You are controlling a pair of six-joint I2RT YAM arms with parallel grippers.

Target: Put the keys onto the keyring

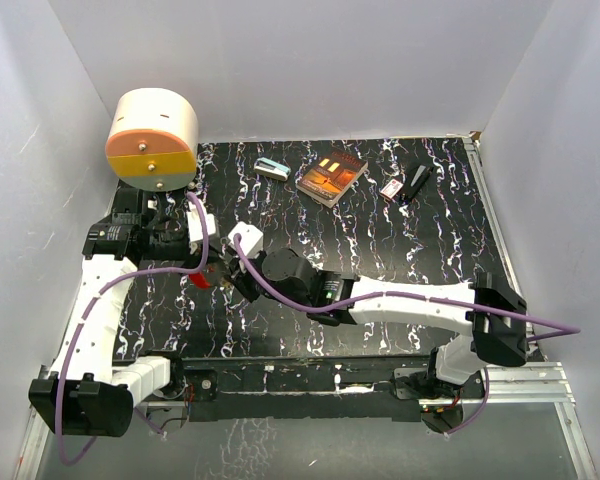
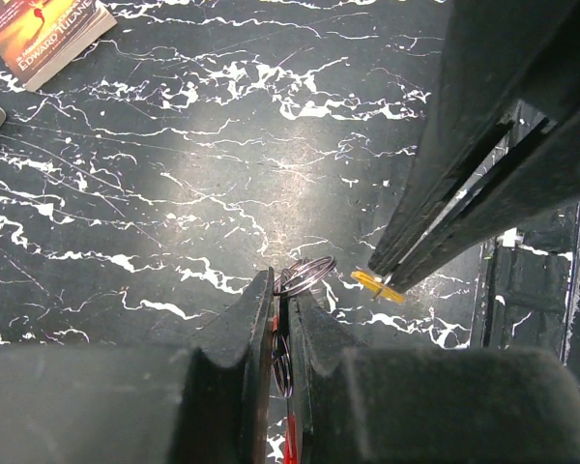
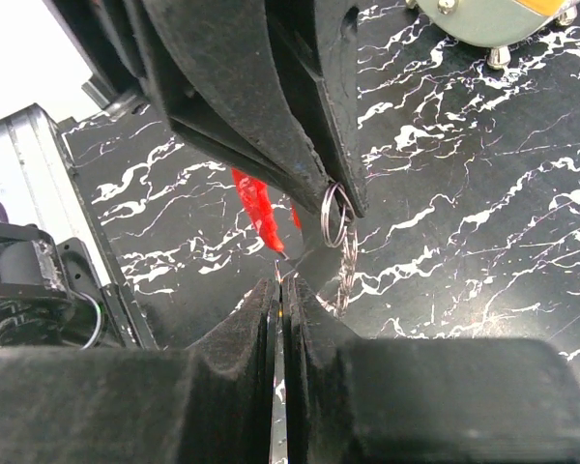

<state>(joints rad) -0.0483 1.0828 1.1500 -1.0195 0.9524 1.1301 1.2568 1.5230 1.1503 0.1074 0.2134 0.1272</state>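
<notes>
Though tiny, a bright yellow key [image 2: 378,286]

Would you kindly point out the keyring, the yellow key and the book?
keyring [image 2: 306,273], left wrist view, its coiled loop.
yellow key [image 2: 376,284], left wrist view, its yellow part.
book [image 1: 330,176], top view, its cover.

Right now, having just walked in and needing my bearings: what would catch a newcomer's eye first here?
The two grippers meet tip to tip above the table, left of centre: the left gripper pinches the keyring, a red key hanging close by, and the right gripper holds a yellow key beside the ring. Next, the big cream-and-orange drum stands at the far left corner.
</notes>
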